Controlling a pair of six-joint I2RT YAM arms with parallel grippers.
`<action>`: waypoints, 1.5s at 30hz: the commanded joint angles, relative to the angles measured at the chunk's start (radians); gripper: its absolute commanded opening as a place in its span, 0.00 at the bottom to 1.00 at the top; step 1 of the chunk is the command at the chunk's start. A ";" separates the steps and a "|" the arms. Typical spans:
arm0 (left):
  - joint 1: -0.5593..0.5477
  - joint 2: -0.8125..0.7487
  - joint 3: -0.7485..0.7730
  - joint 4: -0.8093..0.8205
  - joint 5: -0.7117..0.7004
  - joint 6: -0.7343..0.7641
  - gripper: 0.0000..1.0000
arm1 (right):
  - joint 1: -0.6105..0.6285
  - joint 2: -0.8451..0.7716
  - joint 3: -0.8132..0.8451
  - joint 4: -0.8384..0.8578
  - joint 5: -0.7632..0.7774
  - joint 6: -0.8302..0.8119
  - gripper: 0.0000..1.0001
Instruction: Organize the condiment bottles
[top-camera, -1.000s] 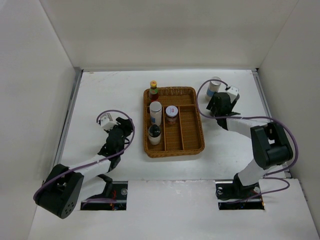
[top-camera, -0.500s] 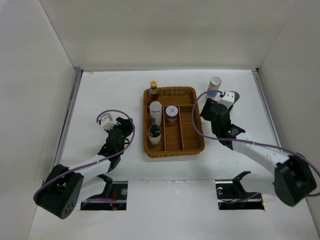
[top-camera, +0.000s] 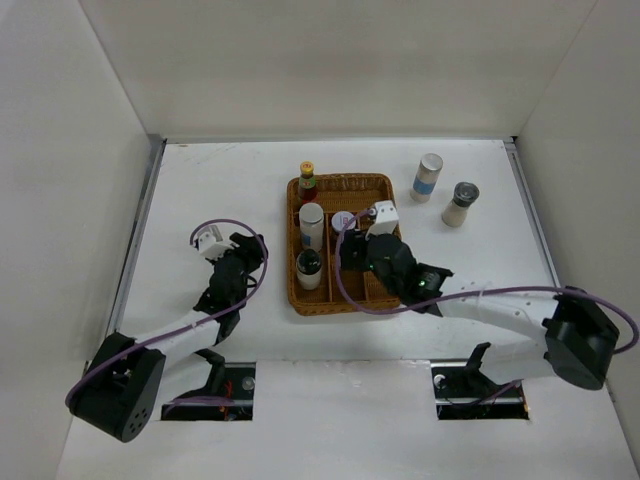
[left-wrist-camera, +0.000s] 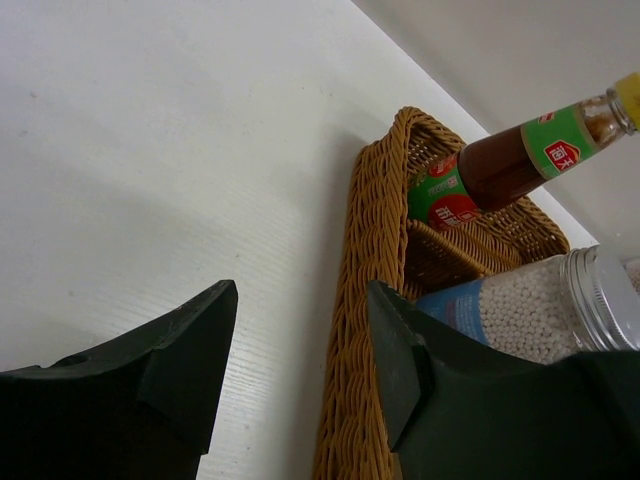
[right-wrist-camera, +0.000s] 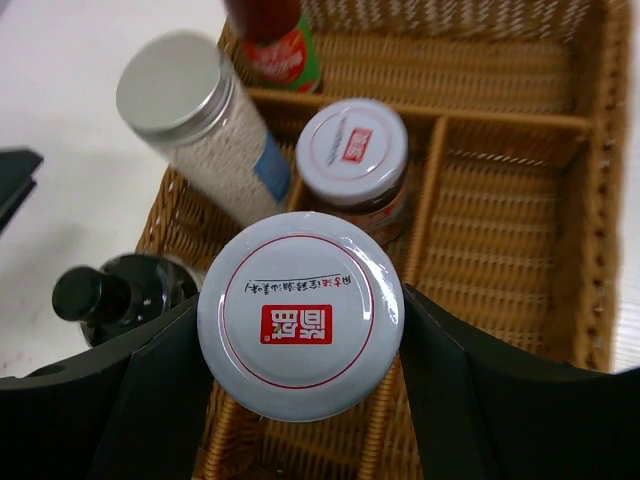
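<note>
My right gripper (top-camera: 355, 250) hangs over the brown wicker tray (top-camera: 390, 290) and is shut on a short jar with a pale lid (right-wrist-camera: 300, 315), its fingers on both sides of the lid. Below it in the tray stand a matching jar (right-wrist-camera: 352, 158), a silver-lidded white cylinder (right-wrist-camera: 175, 90), the dark sauce bottle (top-camera: 307, 182) and a black-capped bottle (right-wrist-camera: 95, 295). Another silver-lidded cylinder and a black-lidded one stand on the table at the back right. My left gripper (top-camera: 248, 258) is open and empty, just left of the tray rim (left-wrist-camera: 375, 280).
The tray has long dividers; its right compartments (right-wrist-camera: 500, 240) hold nothing. White walls enclose the table on three sides. The purple cables of both arms loop above the table near the tray.
My right arm has swung left from beside the two back-right cylinders to over the tray. The second cylinder, hidden before, now shows. The left arm has not moved.
</note>
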 joint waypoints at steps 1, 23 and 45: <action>0.008 -0.032 -0.008 0.048 0.004 -0.007 0.53 | 0.002 0.046 0.088 0.126 -0.048 0.019 0.56; 0.014 -0.012 -0.002 0.052 0.021 -0.009 0.54 | -0.161 -0.003 0.095 0.129 0.024 -0.006 0.89; 0.016 -0.024 -0.007 0.041 0.032 -0.007 0.54 | -0.715 0.463 0.595 -0.096 -0.094 -0.227 1.00</action>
